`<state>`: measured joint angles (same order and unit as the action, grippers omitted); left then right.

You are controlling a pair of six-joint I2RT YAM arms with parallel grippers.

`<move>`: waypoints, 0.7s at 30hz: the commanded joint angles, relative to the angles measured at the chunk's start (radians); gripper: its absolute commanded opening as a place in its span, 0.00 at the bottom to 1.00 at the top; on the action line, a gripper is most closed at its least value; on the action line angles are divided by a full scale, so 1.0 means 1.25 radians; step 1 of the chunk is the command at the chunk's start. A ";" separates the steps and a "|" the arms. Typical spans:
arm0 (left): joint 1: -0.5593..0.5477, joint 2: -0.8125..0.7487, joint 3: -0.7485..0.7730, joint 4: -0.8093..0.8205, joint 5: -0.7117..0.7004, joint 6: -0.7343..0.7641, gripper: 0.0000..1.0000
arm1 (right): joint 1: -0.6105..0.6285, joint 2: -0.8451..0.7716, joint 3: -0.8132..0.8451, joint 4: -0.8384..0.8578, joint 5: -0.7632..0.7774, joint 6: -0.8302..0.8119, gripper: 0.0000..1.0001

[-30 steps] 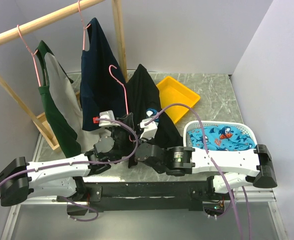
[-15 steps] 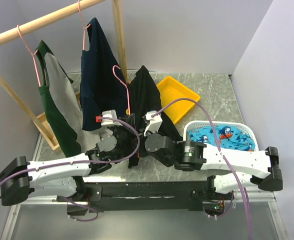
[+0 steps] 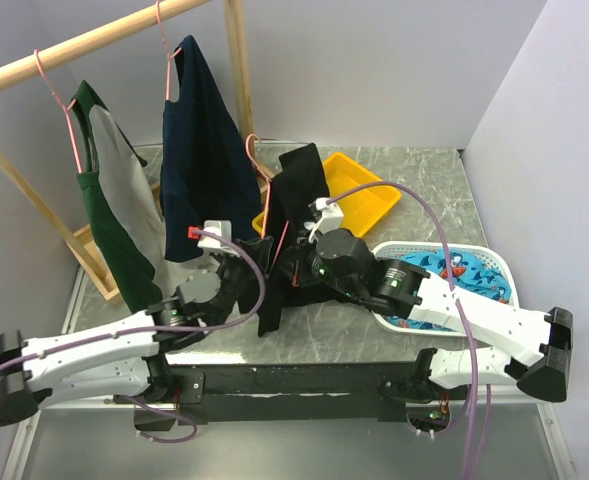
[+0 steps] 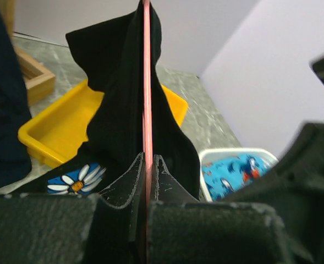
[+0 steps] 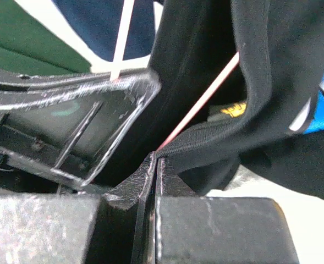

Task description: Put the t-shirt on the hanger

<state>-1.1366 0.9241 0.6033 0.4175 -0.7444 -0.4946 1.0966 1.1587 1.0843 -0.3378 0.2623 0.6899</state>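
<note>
The black t-shirt (image 3: 300, 188) hangs draped over the pink wire hanger (image 3: 257, 152), held up above the table's middle. My left gripper (image 3: 263, 256) is shut on the hanger's wire (image 4: 146, 99), which runs straight up between its fingers. The daisy print (image 4: 76, 179) shows low on the t-shirt (image 4: 117, 104). My right gripper (image 3: 294, 262) is shut on a ribbed edge of the t-shirt (image 5: 217, 135), right beside the pink wire (image 5: 206, 99). Both grippers sit close together at the near side of the shirt.
A wooden rack rail (image 3: 94, 40) at the back left carries a navy shirt (image 3: 199, 150) and a green-and-grey shirt (image 3: 114, 200) on pink hangers. A yellow tray (image 3: 364, 185) lies behind the t-shirt. A white basket (image 3: 479, 262) with blue printed cloth stands at the right.
The right arm has reached farther from its base. The hanger and t-shirt have moved right and toward the yellow tray. The right arm still lies across the basket.
</note>
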 commanded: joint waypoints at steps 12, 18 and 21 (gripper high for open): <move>-0.003 -0.106 0.147 -0.459 0.273 -0.023 0.01 | -0.142 -0.059 -0.001 0.033 -0.059 -0.062 0.00; -0.004 -0.125 0.179 -0.537 0.290 -0.009 0.01 | -0.245 -0.073 -0.026 0.037 -0.120 -0.079 0.00; -0.003 -0.122 0.197 -0.559 0.306 -0.006 0.01 | -0.256 -0.056 -0.010 0.027 -0.113 -0.099 0.01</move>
<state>-1.1336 0.8066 0.7830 -0.1696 -0.4313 -0.5137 0.8490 1.0969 1.0607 -0.3248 0.0074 0.6418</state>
